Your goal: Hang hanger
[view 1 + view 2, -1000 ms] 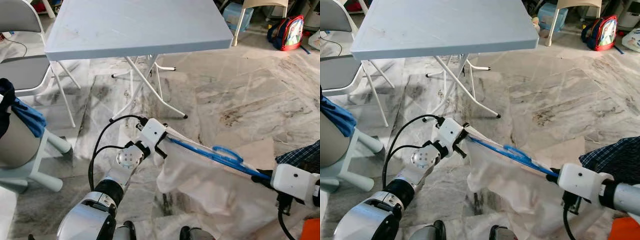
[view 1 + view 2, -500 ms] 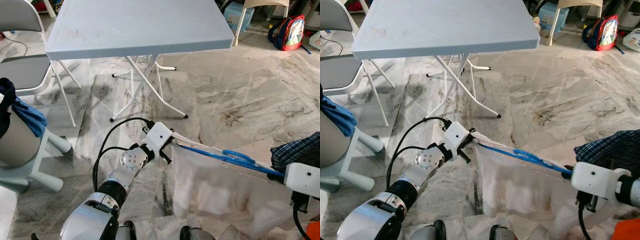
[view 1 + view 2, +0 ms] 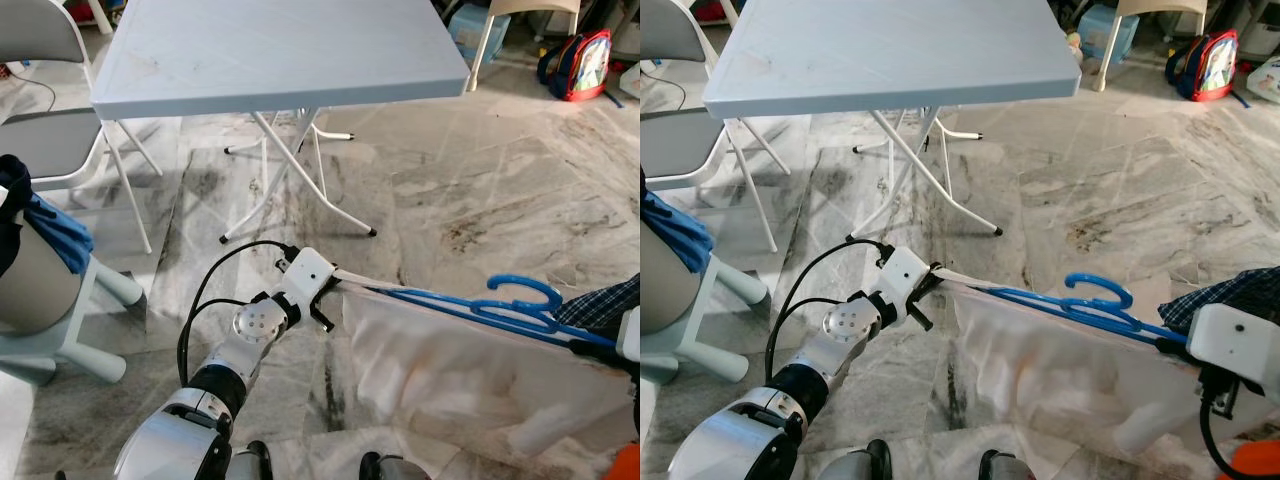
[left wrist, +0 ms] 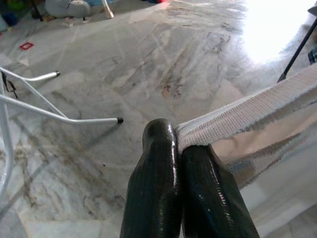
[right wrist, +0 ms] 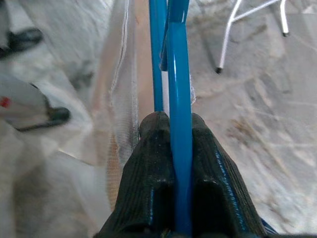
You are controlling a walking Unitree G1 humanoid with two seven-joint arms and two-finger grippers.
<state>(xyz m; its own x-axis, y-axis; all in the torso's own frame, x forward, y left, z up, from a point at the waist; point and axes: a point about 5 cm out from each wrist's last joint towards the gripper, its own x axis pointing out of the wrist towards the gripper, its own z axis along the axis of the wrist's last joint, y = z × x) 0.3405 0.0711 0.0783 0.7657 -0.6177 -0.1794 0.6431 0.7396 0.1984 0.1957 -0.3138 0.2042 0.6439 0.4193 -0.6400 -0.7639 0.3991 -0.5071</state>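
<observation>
Overhead, blue hanger (image 3: 470,308) held in right gripper above the marble floor (image 3: 480,190), white cloth (image 3: 470,375) draped beneath. Closer, left gripper (image 4: 177,144) clamped tight on cloth hem; right gripper (image 5: 173,121) pinched shut around hanger bar.

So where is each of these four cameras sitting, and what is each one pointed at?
Left eye view: on the head, looking forward and down at the marble floor, folding table and both silver arms.
Right eye view: beside it, same scene, slightly shifted.
Left wrist view: along the left gripper, pinching the white garment's hem.
Right wrist view: along the right gripper, clamping the blue plastic hanger.
Shared: all four show the white garment; three show the hanger.
</observation>
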